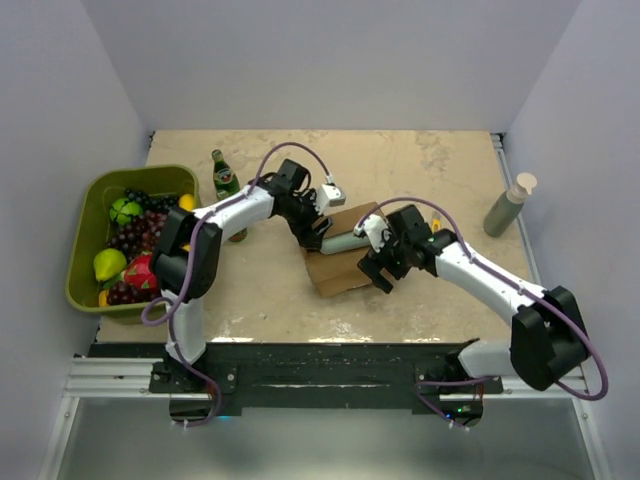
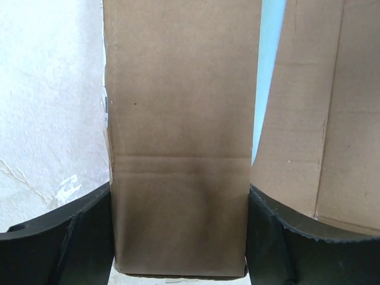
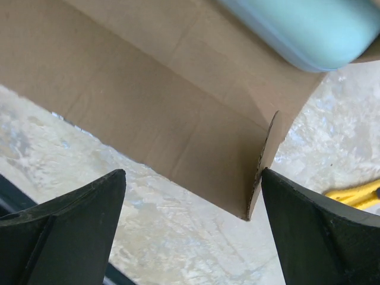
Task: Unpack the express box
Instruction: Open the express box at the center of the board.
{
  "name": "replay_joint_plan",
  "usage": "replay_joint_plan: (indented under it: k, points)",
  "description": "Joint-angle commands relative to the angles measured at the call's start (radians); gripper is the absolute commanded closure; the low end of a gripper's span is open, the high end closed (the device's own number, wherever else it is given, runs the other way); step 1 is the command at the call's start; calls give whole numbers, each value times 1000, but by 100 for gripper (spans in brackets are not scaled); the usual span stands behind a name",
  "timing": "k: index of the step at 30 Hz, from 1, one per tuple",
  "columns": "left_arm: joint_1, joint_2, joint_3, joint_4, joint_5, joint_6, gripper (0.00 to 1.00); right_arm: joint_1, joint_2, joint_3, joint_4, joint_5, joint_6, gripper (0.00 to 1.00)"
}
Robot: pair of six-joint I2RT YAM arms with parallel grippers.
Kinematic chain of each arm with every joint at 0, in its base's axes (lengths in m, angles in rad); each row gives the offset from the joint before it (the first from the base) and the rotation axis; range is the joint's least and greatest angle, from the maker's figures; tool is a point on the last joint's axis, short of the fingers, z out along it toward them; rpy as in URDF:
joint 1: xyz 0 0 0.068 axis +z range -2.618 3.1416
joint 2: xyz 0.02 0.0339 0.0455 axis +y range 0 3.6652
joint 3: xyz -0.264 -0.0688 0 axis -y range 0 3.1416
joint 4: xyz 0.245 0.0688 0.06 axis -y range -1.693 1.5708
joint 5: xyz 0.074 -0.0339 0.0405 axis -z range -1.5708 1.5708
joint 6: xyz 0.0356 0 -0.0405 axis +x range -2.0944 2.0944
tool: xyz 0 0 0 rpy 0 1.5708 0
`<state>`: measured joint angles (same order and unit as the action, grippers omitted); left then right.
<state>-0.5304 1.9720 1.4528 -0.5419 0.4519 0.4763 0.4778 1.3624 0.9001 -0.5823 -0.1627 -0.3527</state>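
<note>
- A green bin (image 1: 140,172) sits at the far left of the table (image 1: 430,160). It is full of fruit (image 1: 130,238), such as dark grapes and a yellow-green pear.
- A green bottle (image 1: 226,180) stands upright just beside the bin, on its right.
- The left gripper (image 2: 180,196) reaches over the left end of the box. One part of the box fills the gap between its two black fingers (image 2: 77,237). The fingers sit right against the cardboard edges, but I cannot tell if they squeeze it.
- The express box (image 1: 340,268) lies in the middle of the table, between the two arms. It is brown, and its flaps are folded open.
- A smooth light blue thing (image 3: 303,29) lies inside the box. Only a part of it shows.
- The right gripper (image 3: 193,178) hangs over the near right side of the box. Its fingers (image 3: 77,219) are spread wide and hold nothing. The corner of a box flap is just beside the right finger.
- A yellow knife (image 3: 356,193) lies on the table near that flap.
- A grey bottle (image 1: 508,207) stands at the far right, well apart from the box.
</note>
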Motion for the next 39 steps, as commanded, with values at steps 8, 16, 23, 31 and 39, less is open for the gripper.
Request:
replay_joint_plan:
  k: [8, 16, 23, 31, 39]
  points:
    - [90, 67, 47, -17, 527, -117, 33, 54, -55, -90, 415, 164, -293, 4]
    - [92, 91, 49, 3, 551, -153, 33, 94, -40, -75, 489, 36, -597, 10]
    - [92, 96, 50, 0, 490, -134, 33, 96, -75, 161, 337, -123, -496, 9]
    - [93, 85, 32, -3, 456, -131, 33, 93, 30, 212, 410, -65, -417, 10]
    - [92, 67, 14, 28, 461, -160, 34, 70, 80, 114, 421, 10, -465, 13]
